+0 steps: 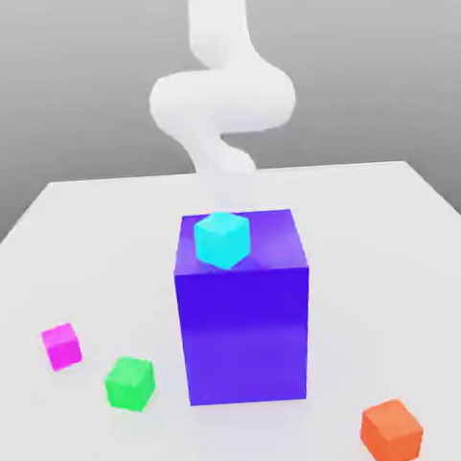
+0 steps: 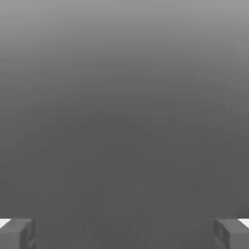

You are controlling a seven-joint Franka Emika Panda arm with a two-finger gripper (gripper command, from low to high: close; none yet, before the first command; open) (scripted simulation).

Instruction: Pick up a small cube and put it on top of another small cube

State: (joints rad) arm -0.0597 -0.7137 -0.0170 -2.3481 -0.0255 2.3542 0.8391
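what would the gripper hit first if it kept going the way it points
Probably nothing yet: in the hand view the gripper stands open with plain grey ahead between its fingertips and no cube in its line. How far that grey lies is unclear.

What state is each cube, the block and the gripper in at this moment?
Magenta cube: on table, alone, untouched.
Green cube: on table, unstacked.
Orange cube: on table, unstacked.
Cyan cube: resting atop blue-violet block.
Gripper: open, holding nothing.

1. Nothing readable is showing up anywhere (no text, labels, brands, numbers or signs).
2. Every surface in both views is looking totally plain and unmarked.
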